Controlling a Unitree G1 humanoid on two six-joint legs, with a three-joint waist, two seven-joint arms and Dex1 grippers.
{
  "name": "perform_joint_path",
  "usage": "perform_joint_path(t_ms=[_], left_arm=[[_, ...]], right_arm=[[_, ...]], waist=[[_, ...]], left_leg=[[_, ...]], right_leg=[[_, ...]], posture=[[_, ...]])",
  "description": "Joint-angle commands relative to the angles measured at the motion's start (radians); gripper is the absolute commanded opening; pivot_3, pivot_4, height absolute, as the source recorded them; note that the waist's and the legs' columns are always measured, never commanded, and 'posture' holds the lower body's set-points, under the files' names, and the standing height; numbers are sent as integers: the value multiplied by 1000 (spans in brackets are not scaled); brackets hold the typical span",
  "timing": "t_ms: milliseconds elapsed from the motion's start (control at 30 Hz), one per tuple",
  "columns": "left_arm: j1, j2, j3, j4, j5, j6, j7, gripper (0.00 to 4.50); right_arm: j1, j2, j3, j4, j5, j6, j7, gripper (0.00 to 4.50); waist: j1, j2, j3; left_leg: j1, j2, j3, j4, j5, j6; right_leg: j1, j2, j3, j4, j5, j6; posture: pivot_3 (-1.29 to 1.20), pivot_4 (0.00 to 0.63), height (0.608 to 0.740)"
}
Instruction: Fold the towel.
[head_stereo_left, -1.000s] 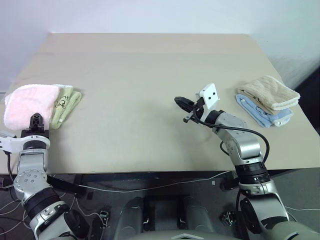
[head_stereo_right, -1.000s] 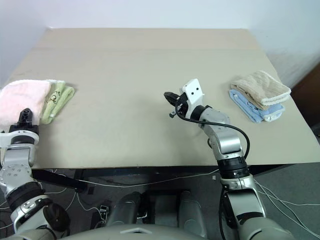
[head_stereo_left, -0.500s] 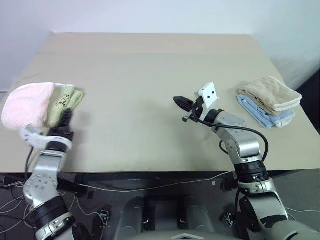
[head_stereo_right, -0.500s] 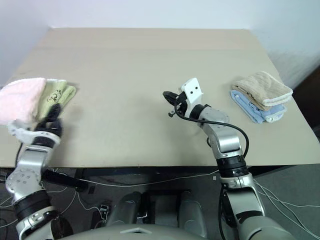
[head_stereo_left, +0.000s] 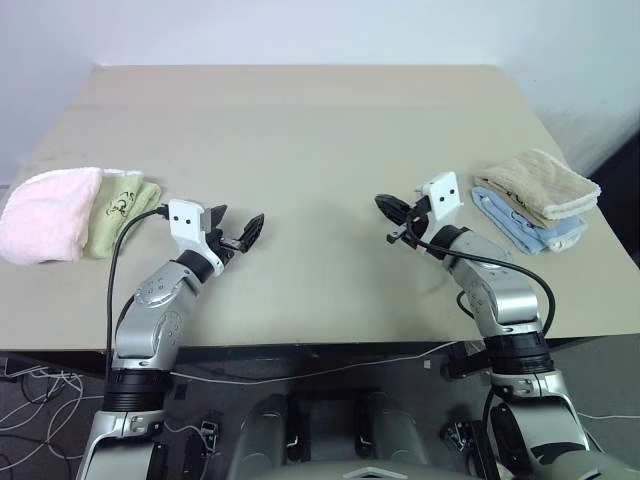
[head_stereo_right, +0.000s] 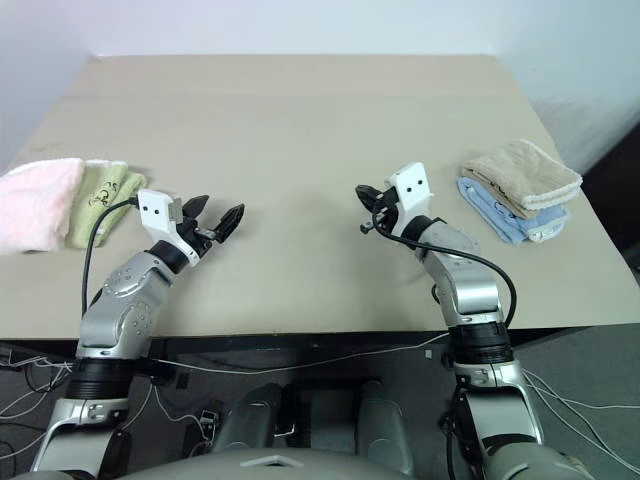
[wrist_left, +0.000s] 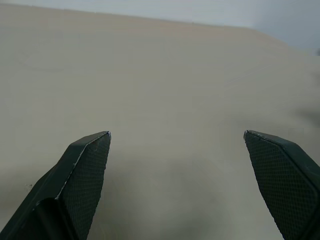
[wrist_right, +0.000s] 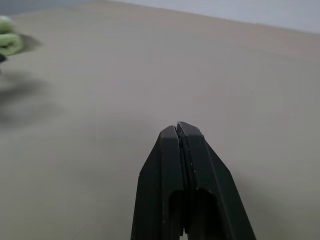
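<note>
The towel (head_stereo_left: 48, 215) is pale pink and lies folded in a rounded bundle at the table's far left edge. My left gripper (head_stereo_left: 238, 220) hovers over bare table well to the right of it, pointing toward the middle, open wide with nothing between its fingers (wrist_left: 82, 170). My right gripper (head_stereo_left: 385, 207) hangs over the table right of centre, pointing left, shut and empty; in the right wrist view its fingertips (wrist_right: 180, 129) are pressed together.
A light green towel (head_stereo_left: 122, 205) with a dark emblem lies against the pink one's right side. At the right edge a tan folded towel (head_stereo_left: 540, 185) rests on a light blue one (head_stereo_left: 530, 228). The beige table (head_stereo_left: 300, 130) stretches bare between the arms.
My left gripper has come off the pink towel's near edge, swung right over the table, rolled and opened wide. The right gripper drifted a little to the right, still shut.
</note>
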Motion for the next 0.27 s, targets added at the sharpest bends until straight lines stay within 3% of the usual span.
perform_joint_path(t_ms=[33, 267], left_arm=[[-36, 8, 13, 33, 56, -59, -8, 4467], [-56, 23, 29, 49, 79, -56, -35, 4467]], right_arm=[[-1, -10, -39, 11, -4, -50, -20, 0], [-11, 16, -36, 28, 1, -74, -43, 0]], waist=[[1, 0, 0], [0, 0, 0]], left_leg=[[0, 0, 0, 0, 0, 0], [0, 0, 0, 1, 2, 3]], right_leg=[[0, 0, 0, 0, 0, 0], [0, 1, 0, 0, 0, 0]], posture=[[0, 150, 740], [0, 150, 740]])
